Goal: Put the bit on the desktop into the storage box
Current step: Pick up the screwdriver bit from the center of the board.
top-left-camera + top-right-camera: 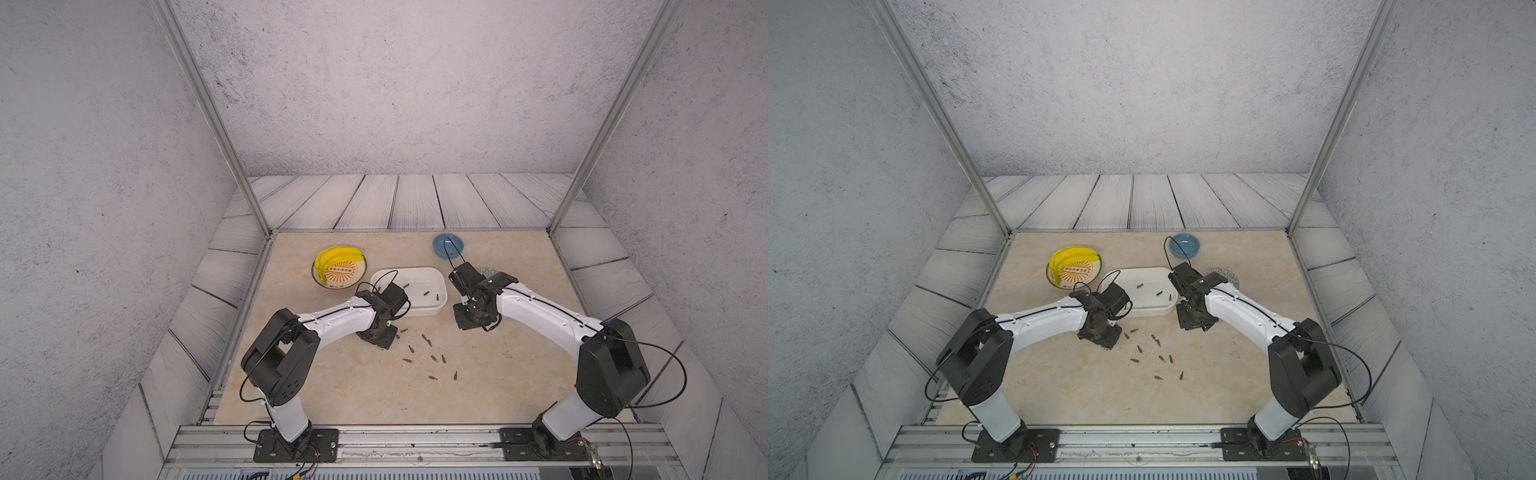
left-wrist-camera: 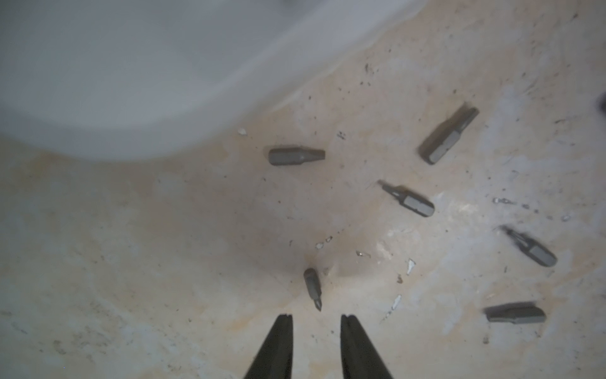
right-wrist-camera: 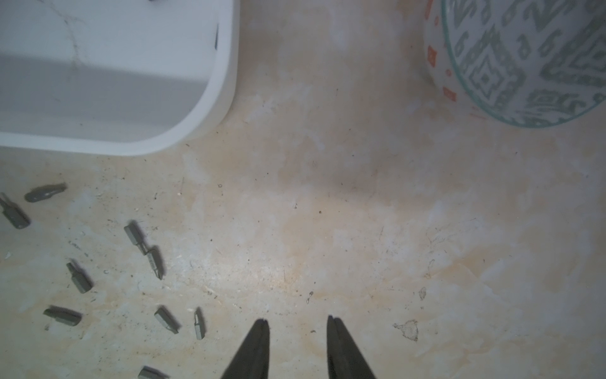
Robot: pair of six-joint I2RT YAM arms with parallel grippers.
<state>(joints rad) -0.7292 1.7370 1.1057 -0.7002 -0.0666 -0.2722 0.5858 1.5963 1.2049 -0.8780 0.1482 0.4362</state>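
Note:
Several small grey bits (image 1: 424, 353) lie scattered on the beige desktop (image 1: 332, 374), in front of the white storage box (image 1: 411, 270). Four bits (image 1: 426, 293) lie inside the box. In the left wrist view my left gripper (image 2: 315, 316) is open just above the desktop, near the box's front left corner (image 2: 131, 98). One bit (image 2: 312, 287) lies just past its fingertips, tip pointing at the gap, with nothing between the jaws. My right gripper (image 3: 297, 320) is open and empty over bare desktop, right of the box (image 3: 223, 82); several bits (image 3: 144, 249) lie off to its side.
A patterned plate (image 1: 345, 280) with yellow bananas (image 1: 332, 257) stands left of the box. A blue bowl (image 1: 449, 245) sits at the back. A grey-green patterned bowl (image 3: 524, 59) is close behind the right wrist. Grey plank panels and metal posts ring the desktop.

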